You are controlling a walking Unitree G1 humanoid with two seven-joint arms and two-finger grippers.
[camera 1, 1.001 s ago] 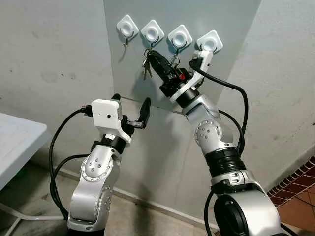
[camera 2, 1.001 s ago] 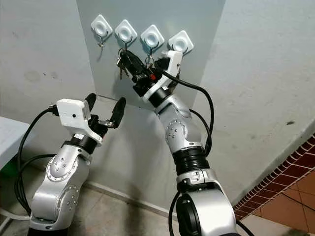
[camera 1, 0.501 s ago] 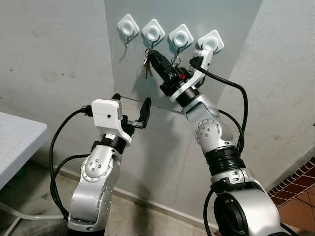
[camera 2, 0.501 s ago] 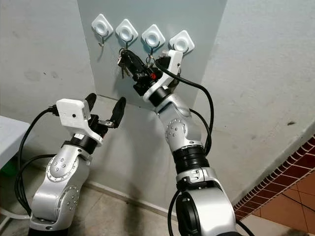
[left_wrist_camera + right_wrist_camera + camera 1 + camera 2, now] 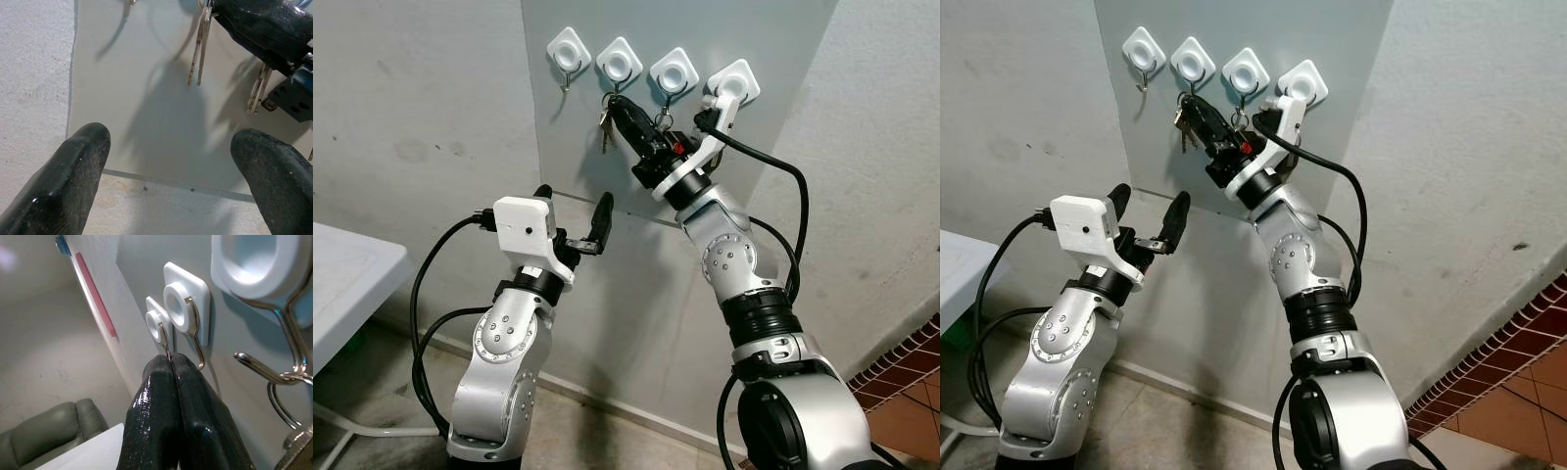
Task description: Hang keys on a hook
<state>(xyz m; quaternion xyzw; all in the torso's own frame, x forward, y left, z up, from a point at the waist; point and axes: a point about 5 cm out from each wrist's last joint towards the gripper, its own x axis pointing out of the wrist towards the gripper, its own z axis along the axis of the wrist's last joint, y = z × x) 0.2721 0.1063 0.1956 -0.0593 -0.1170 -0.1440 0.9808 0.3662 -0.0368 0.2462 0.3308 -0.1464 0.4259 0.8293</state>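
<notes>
Four white hooks sit in a row on a grey wall panel (image 5: pixel 773 39). My right gripper (image 5: pixel 614 103) is raised to the panel, just under the second hook from the left (image 5: pixel 619 65). It is shut on the keys (image 5: pixel 605 124), which dangle from its fingertips (image 5: pixel 244 19). I cannot tell whether their ring touches that hook's metal prong. A second bunch of keys (image 5: pixel 661 119) hangs from the third hook (image 5: pixel 674 72). The pressed-together fingers (image 5: pixel 171 382) point past the hooks. My left gripper (image 5: pixel 576 206) is held open lower down, in front of the panel's bottom edge, holding nothing.
The leftmost hook (image 5: pixel 570 51) is bare, and my right wrist camera housing (image 5: pixel 720 110) sits close under the fourth hook (image 5: pixel 734 78). A white table (image 5: pixel 342 284) stands at the left. Black cables loop beside both arms. Tiled floor (image 5: pixel 911 382) lies at the lower right.
My right gripper has barely moved with the keys, still under the second hook. The left arm has stayed put.
</notes>
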